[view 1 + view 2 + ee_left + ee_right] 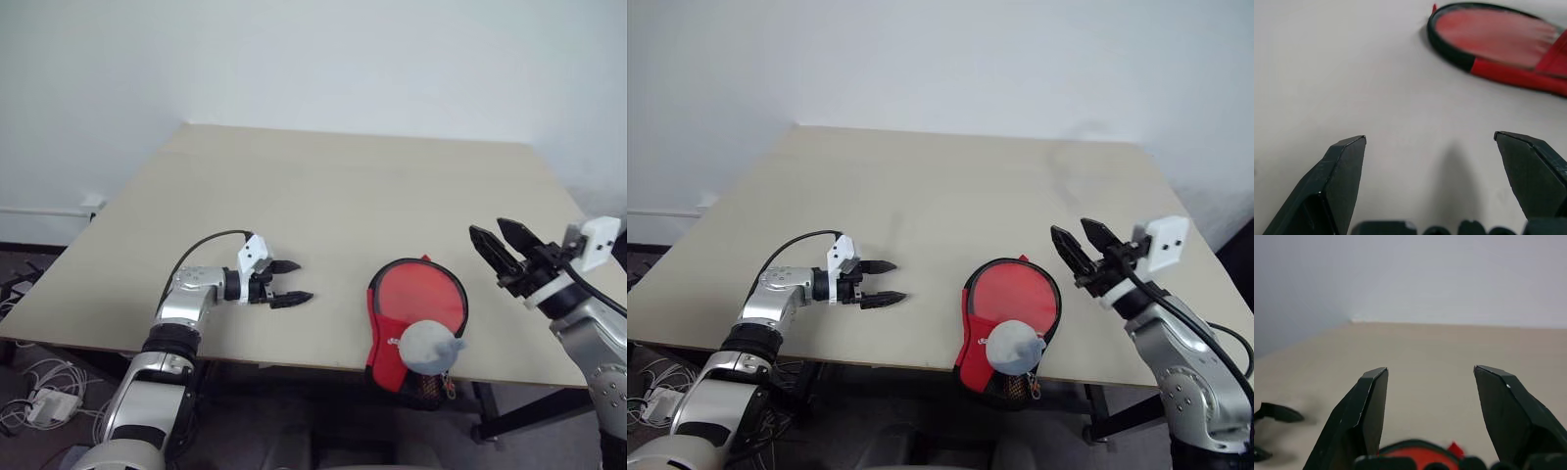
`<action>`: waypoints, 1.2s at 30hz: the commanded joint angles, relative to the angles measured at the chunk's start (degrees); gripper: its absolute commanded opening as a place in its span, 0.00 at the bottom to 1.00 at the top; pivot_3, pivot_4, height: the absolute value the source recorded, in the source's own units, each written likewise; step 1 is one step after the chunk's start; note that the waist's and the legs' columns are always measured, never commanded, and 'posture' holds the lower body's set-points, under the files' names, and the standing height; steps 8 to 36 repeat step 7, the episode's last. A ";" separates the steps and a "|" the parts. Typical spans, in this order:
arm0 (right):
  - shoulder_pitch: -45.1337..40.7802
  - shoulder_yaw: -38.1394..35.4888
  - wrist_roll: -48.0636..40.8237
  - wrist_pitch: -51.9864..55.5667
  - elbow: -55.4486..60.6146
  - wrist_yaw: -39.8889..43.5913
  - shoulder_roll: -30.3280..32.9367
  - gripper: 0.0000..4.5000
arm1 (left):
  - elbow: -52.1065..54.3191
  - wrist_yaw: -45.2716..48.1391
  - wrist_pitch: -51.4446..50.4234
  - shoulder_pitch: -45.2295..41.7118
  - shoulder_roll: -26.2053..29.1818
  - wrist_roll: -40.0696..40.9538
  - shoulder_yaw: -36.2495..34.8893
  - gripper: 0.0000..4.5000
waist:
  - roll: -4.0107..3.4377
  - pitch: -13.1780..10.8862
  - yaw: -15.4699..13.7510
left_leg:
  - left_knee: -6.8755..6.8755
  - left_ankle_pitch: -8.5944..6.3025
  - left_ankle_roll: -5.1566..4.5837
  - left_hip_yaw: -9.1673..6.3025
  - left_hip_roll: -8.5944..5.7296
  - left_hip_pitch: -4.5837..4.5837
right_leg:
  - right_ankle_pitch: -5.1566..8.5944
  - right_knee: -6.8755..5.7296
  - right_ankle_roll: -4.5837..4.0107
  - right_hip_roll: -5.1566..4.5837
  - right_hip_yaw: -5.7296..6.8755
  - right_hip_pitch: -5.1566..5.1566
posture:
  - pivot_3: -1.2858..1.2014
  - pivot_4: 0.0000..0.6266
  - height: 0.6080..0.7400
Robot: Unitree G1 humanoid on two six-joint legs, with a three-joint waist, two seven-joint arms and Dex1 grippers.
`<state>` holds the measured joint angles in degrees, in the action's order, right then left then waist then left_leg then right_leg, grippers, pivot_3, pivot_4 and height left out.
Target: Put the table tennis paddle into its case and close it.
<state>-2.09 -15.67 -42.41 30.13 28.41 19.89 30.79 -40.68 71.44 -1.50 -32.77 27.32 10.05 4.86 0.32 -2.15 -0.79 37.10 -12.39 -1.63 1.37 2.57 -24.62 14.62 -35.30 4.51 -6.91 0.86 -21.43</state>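
Even, soft daylight (faint shadows), blurred wrist-view foregrounds

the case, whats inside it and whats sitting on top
Through the clear side of the case the paddle's red face shows. A small grey-white lump lies on the case's near end, covering that part; the handle cannot be seen.

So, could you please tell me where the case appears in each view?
Left eye view: case at the table's near edge, right of centre.
Right eye view: same edge, centre-right.
Left wrist view: upper right.
Right wrist view: sliver at bottom.
Shared landmark: the beige table.
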 commanded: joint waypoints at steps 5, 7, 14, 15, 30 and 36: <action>-4.07 1.34 2.44 0.07 -1.85 2.20 0.68 0.67 | 3.01 -2.23 0.70 2.72 1.04 0.67 -2.32 1.00 | -0.03 -0.03 0.09 | 0.11 0.01 0.00 0.10 -0.01 -0.01 | 0.00 -0.36 0.01 -0.02 -0.10 -0.03 | 0.52 0.00 1.00; -5.12 1.75 3.08 -0.27 -2.42 2.97 0.78 0.67 | 3.27 -2.92 0.61 2.61 0.31 0.83 -2.41 1.00 | -0.03 -0.03 0.13 | 0.14 0.04 0.03 0.08 0.03 0.02 | 0.00 -0.42 0.00 0.03 -0.09 -0.05 | 0.52 0.00 1.00; -5.12 1.75 3.08 -0.27 -2.42 2.97 0.78 0.67 | 3.27 -2.92 0.61 2.61 0.31 0.83 -2.41 1.00 | -0.03 -0.03 0.13 | 0.14 0.04 0.03 0.08 0.03 0.02 | 0.00 -0.42 0.00 0.03 -0.09 -0.05 | 0.52 0.00 1.00; -5.12 1.75 3.08 -0.27 -2.42 2.97 0.78 0.67 | 3.27 -2.92 0.61 2.61 0.31 0.83 -2.41 1.00 | -0.03 -0.03 0.13 | 0.14 0.04 0.03 0.08 0.03 0.02 | 0.00 -0.42 0.00 0.03 -0.09 -0.05 | 0.52 0.00 1.00; -5.12 1.75 3.08 -0.27 -2.42 2.97 0.78 0.67 | 3.27 -2.92 0.61 2.61 0.31 0.83 -2.41 1.00 | -0.03 -0.03 0.13 | 0.14 0.04 0.03 0.08 0.03 0.02 | 0.00 -0.42 0.00 0.03 -0.09 -0.05 | 0.52 0.00 1.00; -5.12 1.75 3.08 -0.27 -2.42 2.97 0.78 0.67 | 3.27 -2.92 0.61 2.61 0.31 0.83 -2.41 1.00 | -0.03 -0.03 0.13 | 0.14 0.04 0.03 0.08 0.03 0.02 | 0.00 -0.42 0.00 0.03 -0.09 -0.05 | 0.52 0.00 1.00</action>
